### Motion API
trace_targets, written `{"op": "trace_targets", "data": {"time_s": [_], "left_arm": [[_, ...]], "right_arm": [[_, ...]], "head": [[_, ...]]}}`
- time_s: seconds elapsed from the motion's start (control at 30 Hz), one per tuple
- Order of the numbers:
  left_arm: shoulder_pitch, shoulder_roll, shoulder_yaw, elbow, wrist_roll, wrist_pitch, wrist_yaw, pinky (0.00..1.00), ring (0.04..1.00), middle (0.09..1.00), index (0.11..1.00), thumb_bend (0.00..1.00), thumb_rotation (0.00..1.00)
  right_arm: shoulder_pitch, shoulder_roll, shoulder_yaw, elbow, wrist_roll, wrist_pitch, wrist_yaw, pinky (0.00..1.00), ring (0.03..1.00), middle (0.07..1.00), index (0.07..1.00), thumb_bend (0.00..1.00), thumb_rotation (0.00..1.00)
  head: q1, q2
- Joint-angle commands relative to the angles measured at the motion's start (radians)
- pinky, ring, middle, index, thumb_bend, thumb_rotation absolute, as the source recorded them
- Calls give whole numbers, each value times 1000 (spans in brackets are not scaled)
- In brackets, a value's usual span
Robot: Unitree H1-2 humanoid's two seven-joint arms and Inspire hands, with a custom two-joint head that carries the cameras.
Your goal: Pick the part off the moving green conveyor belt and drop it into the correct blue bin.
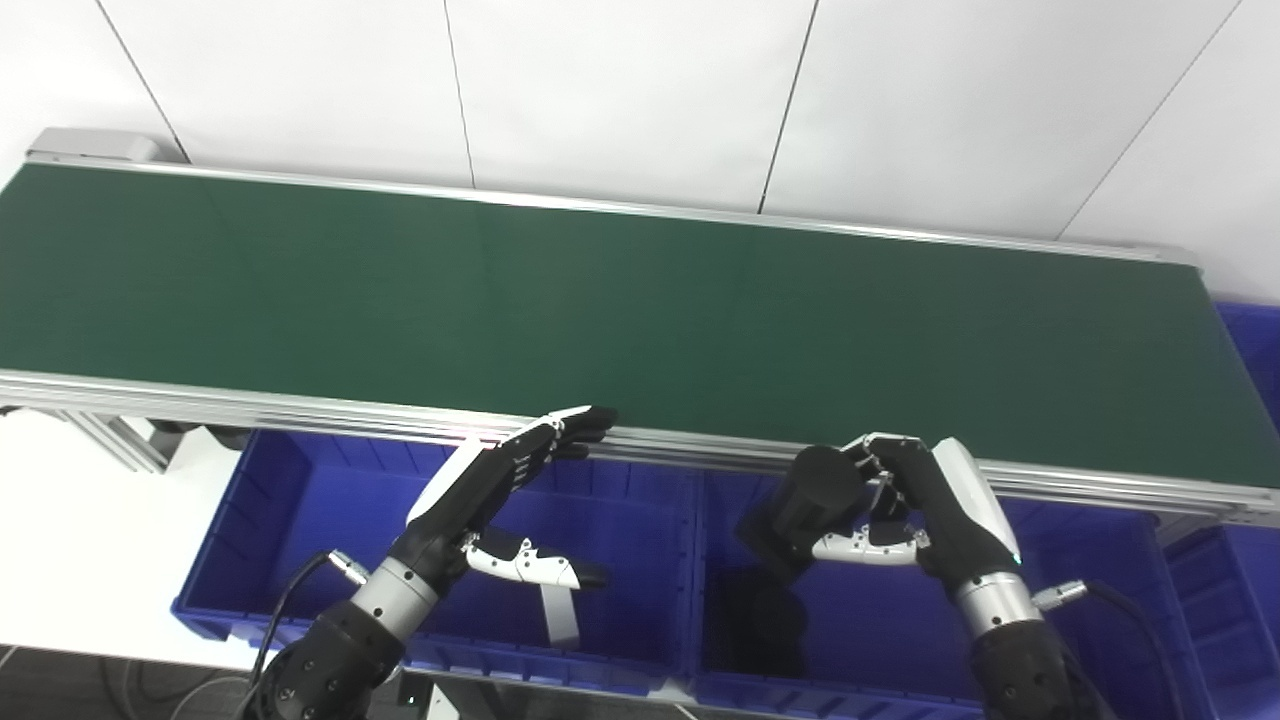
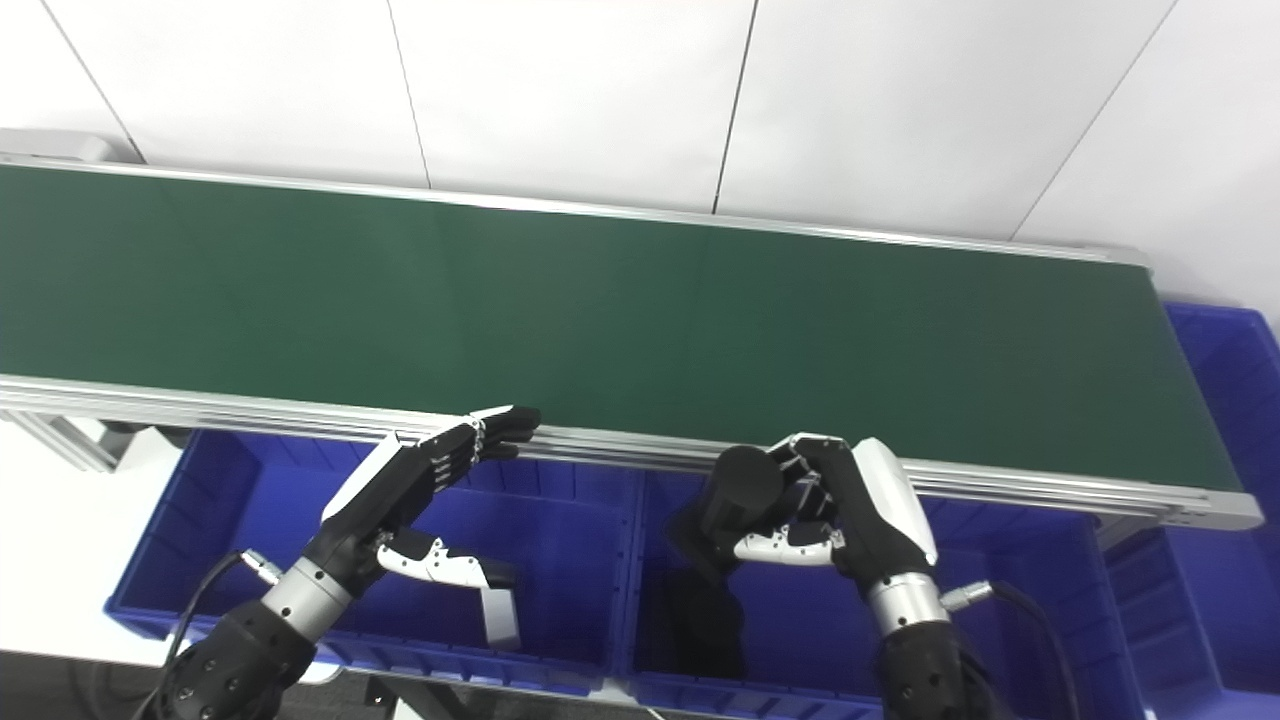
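Your pick looks done — the belt (image 1: 600, 290) is bare and the black cylindrical part (image 1: 812, 498) is up off it, wrapped by the right hand (image 1: 915, 500), fingers curled over its far side and thumb under it. The part hangs just past the belt's near rail, over the middle bin (image 1: 850, 620), at the hand's left; what's left, by my read, is the release — something dark already lies on that bin's floor. Your left hand (image 1: 500, 480) holds nothing, fingers straight and flat, tips at the rail above the left bin (image 1: 300, 530).
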Motion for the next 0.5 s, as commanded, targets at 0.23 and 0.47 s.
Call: {"op": "trace_targets", "data": {"time_s": [0.23,0.47], "left_arm": [[-13,11,10,-30,-14,-12,-8,846,870,875,844,937,249],[-15,13,17,-19,-30,-22,-13,838,865,879,843,940,247]], "right_arm": [[-32,-104,31,4,-62,-67,13,239,306,405,505,512,0],[-79,-164,114,0,-206,20,140,308,386,450,500,519,0]], "head": [[-7,-3],[-17,-4]]}}
